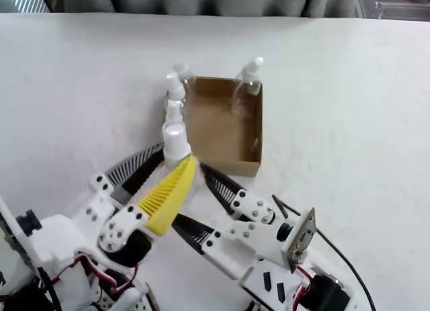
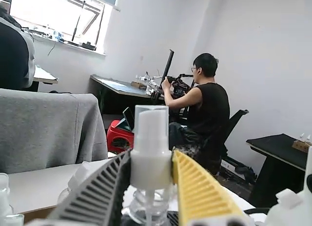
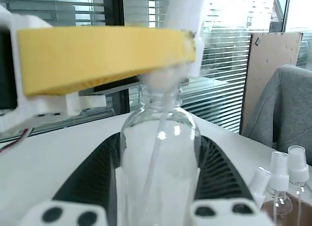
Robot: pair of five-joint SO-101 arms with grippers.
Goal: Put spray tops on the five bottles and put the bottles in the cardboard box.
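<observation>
Left gripper (image 2: 151,160): clenched on a spray top (image 2: 151,138), with one black ribbed finger and one yellow finger pressed against its sides. The spray top sits on the neck of a clear bottle (image 3: 158,179).

Right gripper (image 3: 159,148): grasping that bottle by the body, which is held upright between its two black fingers. The left gripper's yellow finger crosses above the bottle's shoulder.

Location: the held bottle stands outside the cardboard box (image 1: 216,126), just beside its near left corner.

Surroundings: three topped bottles (image 1: 176,89) stand at the box's left wall and another (image 1: 247,82) at its far right corner. The left arm's fingers hide most of the held bottle from above.

Surface: white table (image 1: 349,156). A black cable (image 1: 336,252) lies near the right arm.

Room: grey fabric (image 2: 48,128) hangs at the table's far edge. A window with blinds (image 3: 229,65) and a brown board (image 3: 270,74) stand behind.
</observation>
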